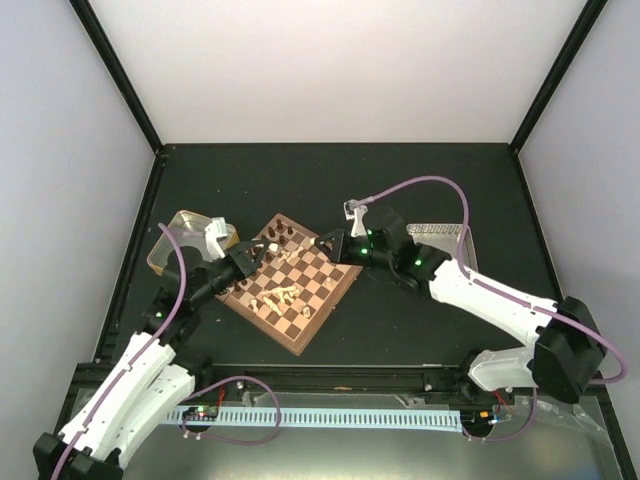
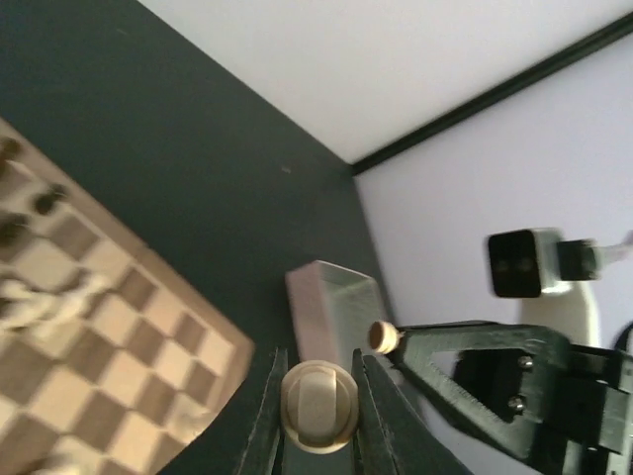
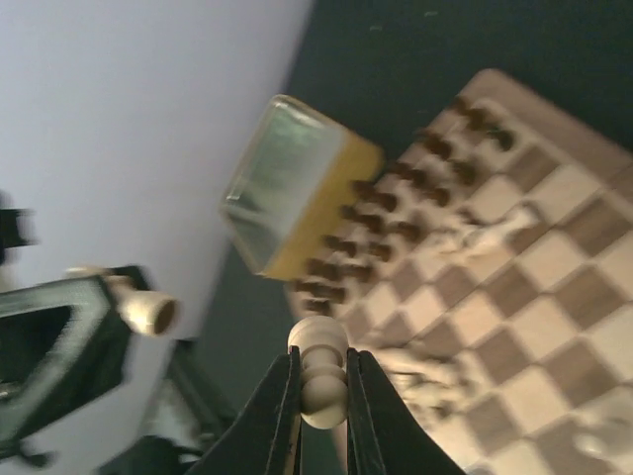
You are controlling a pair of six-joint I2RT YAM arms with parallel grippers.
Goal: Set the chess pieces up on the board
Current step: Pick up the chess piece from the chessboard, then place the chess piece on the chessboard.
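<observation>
The board (image 1: 320, 280) sits mid-table, with dark pieces (image 1: 285, 233) ranked along its 11 o'clock edge and pale pieces (image 1: 283, 295) heaped loose at centre. We judge the pale side is the step in hand. At 10 o'clock the left gripper (image 2: 318, 371) is clamped on a pale chessman (image 2: 318, 408). At 1 o'clock the right gripper (image 3: 321, 358) pinches a second pale chessman (image 3: 321, 391). Next, each needs lowering upright onto a free square, clear of the heap.

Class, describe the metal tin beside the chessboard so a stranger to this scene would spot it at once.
Start at the checkered board in the middle of the dark table. Off its left corner sits a small rectangular tin. Its gold-tan walls and shiny inside set it apart from the paler tray on the right.
</observation>
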